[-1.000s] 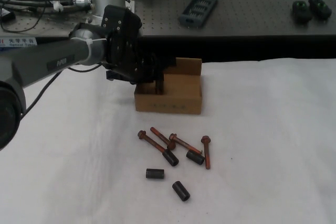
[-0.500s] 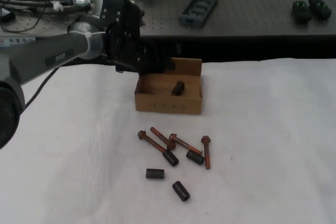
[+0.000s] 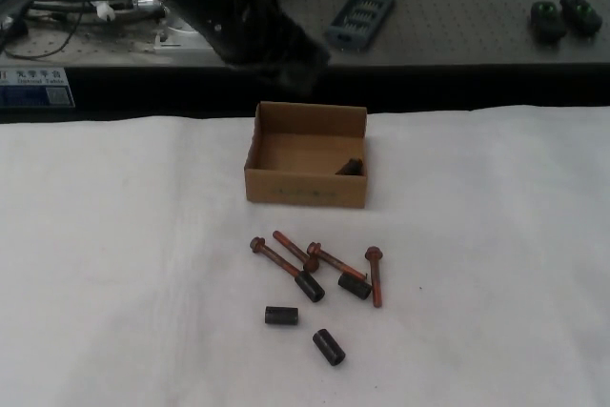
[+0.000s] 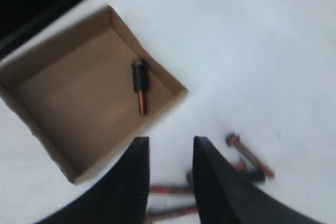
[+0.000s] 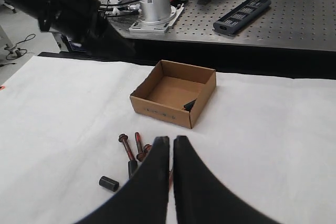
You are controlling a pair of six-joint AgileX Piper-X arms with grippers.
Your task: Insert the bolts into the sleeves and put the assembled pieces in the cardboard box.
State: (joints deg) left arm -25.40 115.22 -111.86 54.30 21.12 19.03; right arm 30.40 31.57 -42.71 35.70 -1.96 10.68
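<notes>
The cardboard box (image 3: 305, 199) stands open above, 1 assembled piece (image 3: 350, 168) by its right wall, bolts (image 3: 376, 278) in front.

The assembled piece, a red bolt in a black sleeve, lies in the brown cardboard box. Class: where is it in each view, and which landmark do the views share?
High view: the assembled piece, red bolt in black sleeve, sits in the front right corner of the brown cardboard box.
Left wrist view: the piece lies along one box wall, near a corner.
Right wrist view: the piece is tucked in a corner behind a box wall.
Shared landmark: that open box.
</notes>
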